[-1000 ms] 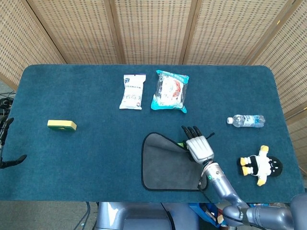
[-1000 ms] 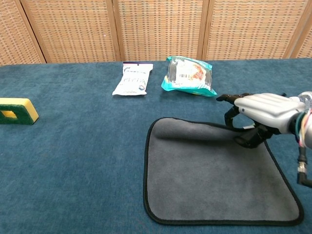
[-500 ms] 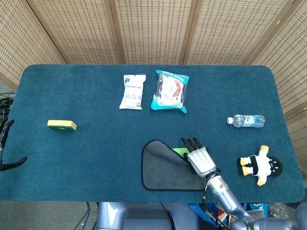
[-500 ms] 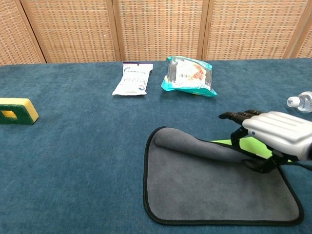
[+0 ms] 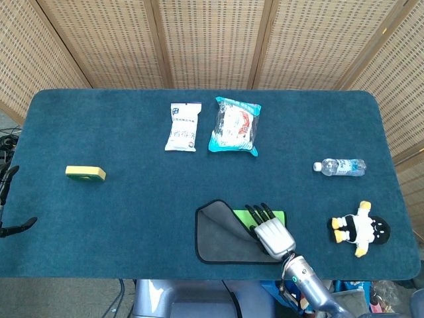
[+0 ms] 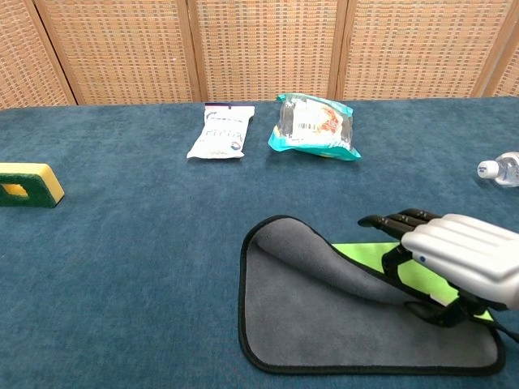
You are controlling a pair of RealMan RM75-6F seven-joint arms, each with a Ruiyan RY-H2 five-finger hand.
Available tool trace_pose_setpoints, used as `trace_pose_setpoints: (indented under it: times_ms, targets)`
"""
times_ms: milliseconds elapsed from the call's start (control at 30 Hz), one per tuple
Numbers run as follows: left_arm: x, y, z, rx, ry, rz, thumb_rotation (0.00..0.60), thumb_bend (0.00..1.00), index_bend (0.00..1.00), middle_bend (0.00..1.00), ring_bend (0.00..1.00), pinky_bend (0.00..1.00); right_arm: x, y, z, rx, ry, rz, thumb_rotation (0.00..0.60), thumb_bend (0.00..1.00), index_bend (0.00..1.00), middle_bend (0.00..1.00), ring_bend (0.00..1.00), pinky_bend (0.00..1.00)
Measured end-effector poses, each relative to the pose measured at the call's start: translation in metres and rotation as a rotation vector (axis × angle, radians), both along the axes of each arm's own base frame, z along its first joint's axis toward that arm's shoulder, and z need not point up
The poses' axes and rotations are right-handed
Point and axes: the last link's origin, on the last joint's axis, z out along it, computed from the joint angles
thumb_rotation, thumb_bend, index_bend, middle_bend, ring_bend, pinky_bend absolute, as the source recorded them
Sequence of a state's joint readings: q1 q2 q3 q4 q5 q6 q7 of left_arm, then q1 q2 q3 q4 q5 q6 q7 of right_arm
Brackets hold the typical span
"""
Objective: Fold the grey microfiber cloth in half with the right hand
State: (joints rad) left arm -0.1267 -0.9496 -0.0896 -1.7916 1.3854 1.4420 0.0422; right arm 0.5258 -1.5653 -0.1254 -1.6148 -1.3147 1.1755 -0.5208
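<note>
- The grey microfiber cloth [image 6: 324, 312] lies on the near part of the table [image 5: 132, 205], and its far right corner is held by the right hand [image 6: 458, 263], lifted and turned toward the near edge so that the green underside [image 6: 381, 255] is exposed just behind the fingers [image 6: 397, 220].
- The grasp itself is hidden under the palm; the corner is judged to be pinched between thumb and fingers, but the depth of the pinch cannot be told.
- A shallow pinch is a risk: the microfiber can slip out from under the fingertips, and the flap is then dropped back short of half.
- Only one corner is carried. The fold line is seen running diagonally from the far left corner toward the fingers, so a skewed fold is likely unless the hand is steered across to the matching edge.
- The lower layer can be dragged along the cloth-covered table if the hand is kept too low, which bunches the material beneath the fingers.
- The left hand is raised at the left edge, away from the cloth, so no hold-down is in place.
</note>
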Motion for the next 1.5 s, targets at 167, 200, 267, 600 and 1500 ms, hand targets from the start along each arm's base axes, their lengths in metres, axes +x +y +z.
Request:
trace_pose_setpoints:
  times_ms: [167, 200, 267, 600, 1500]
  targets:
    - [0.000, -0.001, 0.001, -0.001, -0.002, -0.002, 0.600, 0.11, 0.00, 0.00, 0.00, 0.00, -0.001, 0.006, -0.001, 0.011, 0.007, 0.010, 0.600, 0.51, 0.64, 0.00, 0.00, 0.00]
    - [0.000, -0.001, 0.001, -0.001, -0.002, -0.002, 0.600, 0.11, 0.00, 0.00, 0.00, 0.00, -0.001, 0.007, -0.001, 0.013, 0.008, 0.013, 0.600, 0.51, 0.64, 0.00, 0.00, 0.00]
    - [0.000, -0.001, 0.001, -0.002, -0.002, -0.003, 0.600, 0.11, 0.00, 0.00, 0.00, 0.00, -0.002, 0.009, -0.001, 0.017, 0.012, 0.020, 0.600, 0.51, 0.64, 0.00, 0.00, 0.00]
    - [0.001, -0.001, 0.000, -0.003, 0.000, -0.003, 0.600, 0.11, 0.00, 0.00, 0.00, 0.00, -0.005, 0.020, 0.001, 0.045, 0.029, 0.057, 0.600, 0.51, 0.64, 0.00, 0.00, 0.00]
    - [0.000, -0.002, 0.001, -0.002, -0.002, -0.002, 0.600, 0.11, 0.00, 0.00, 0.00, 0.00, -0.012, 0.030, 0.000, 0.094, 0.089, 0.100, 0.600, 0.29, 0.26, 0.00, 0.00, 0.00]
